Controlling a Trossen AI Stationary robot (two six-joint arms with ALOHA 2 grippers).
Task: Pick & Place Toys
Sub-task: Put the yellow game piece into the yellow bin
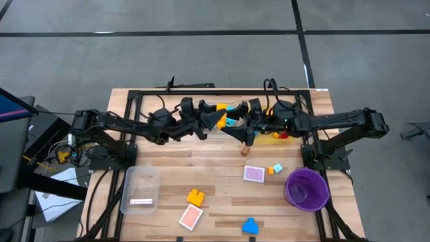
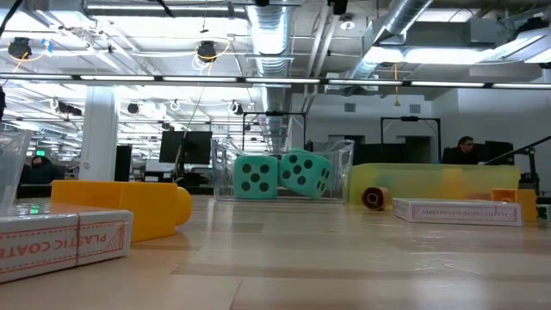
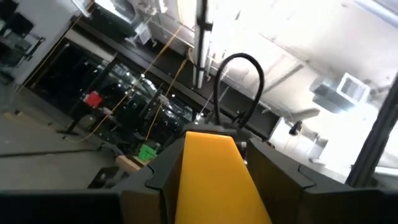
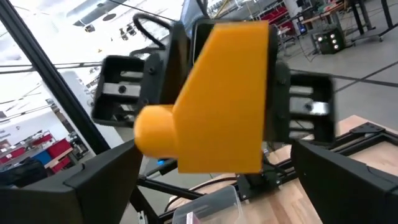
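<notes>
Both hands (image 1: 225,117) crowd one half-hidden orange brick (image 4: 221,93).

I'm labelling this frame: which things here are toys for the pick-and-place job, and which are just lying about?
Job:
held yellow brick, in the left gripper facing the open right gripper
turquoise dice
pink tile
blue brick
loose yellow brick

Lying about:
purple bowl
clear tray
</notes>
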